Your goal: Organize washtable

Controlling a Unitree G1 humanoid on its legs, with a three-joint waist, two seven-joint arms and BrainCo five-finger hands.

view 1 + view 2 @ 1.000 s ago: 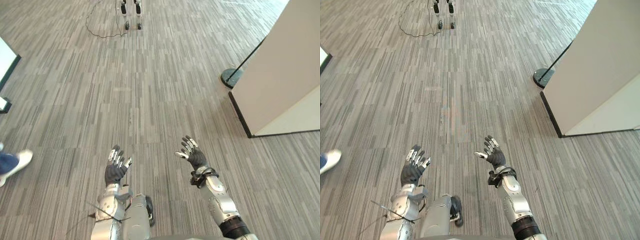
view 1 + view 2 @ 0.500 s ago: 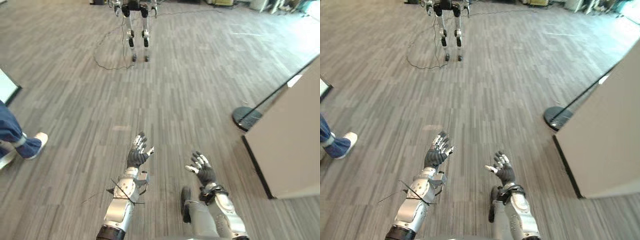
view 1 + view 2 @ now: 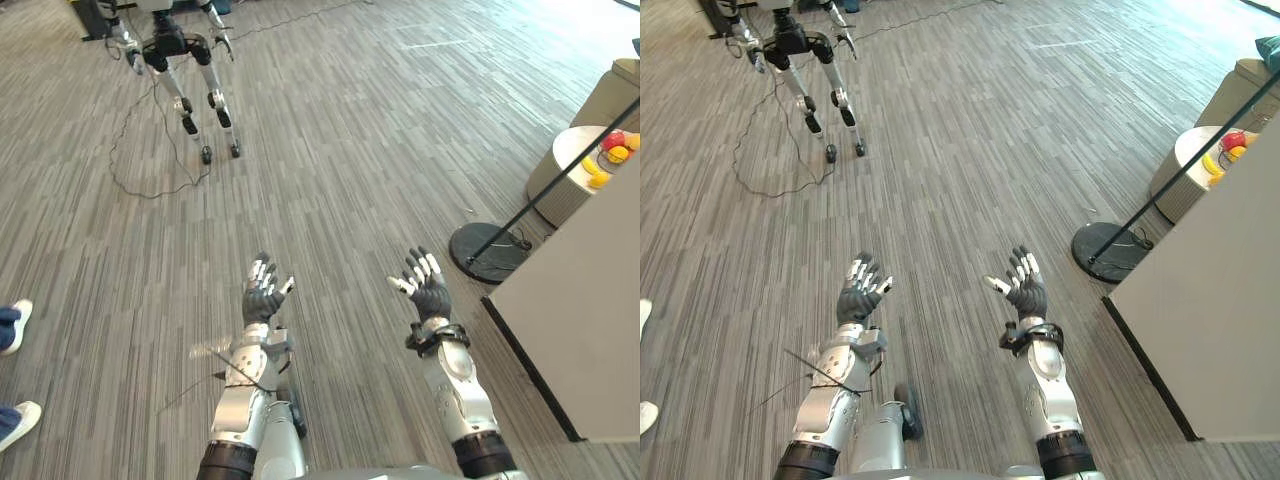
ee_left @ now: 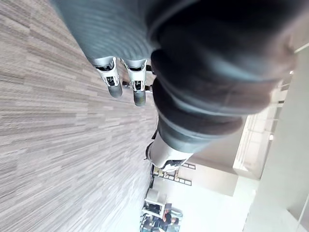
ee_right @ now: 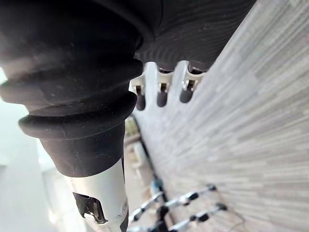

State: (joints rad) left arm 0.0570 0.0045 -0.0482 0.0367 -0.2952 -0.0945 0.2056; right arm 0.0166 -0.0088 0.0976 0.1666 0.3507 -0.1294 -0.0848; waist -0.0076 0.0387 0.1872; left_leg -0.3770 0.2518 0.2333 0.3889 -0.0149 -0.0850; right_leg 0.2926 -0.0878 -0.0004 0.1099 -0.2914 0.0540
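On a grey, streaked carpet floor point(image 3: 350, 150) in an open hall, the robot holds its 2 hands up side by side, well apart from each other. The left hand point(image 3: 263, 297) and the right hand point(image 3: 428, 288) both show their dark backs to the head camera. On each hand the fingers are straight and spread and the thumb stands out to the side, and neither hand grips anything. The right wrist view shows that hand's fingers point(image 5: 161, 96) extended in a row over the carpet.

Far ahead to the left stands a legged robot point(image 3: 190, 80). At the left edge are a person's 2 shoes point(image 3: 18, 325). To the right rises a white panel point(image 3: 590, 320), with a round black base point(image 3: 487, 252) just beside its far corner and a slanted pole point(image 3: 560, 185) rising from it. Beyond the panel is a small round table point(image 3: 575, 150) carrying fruit point(image 3: 612, 148). Whether any of this furniture is the washtable cannot be told.
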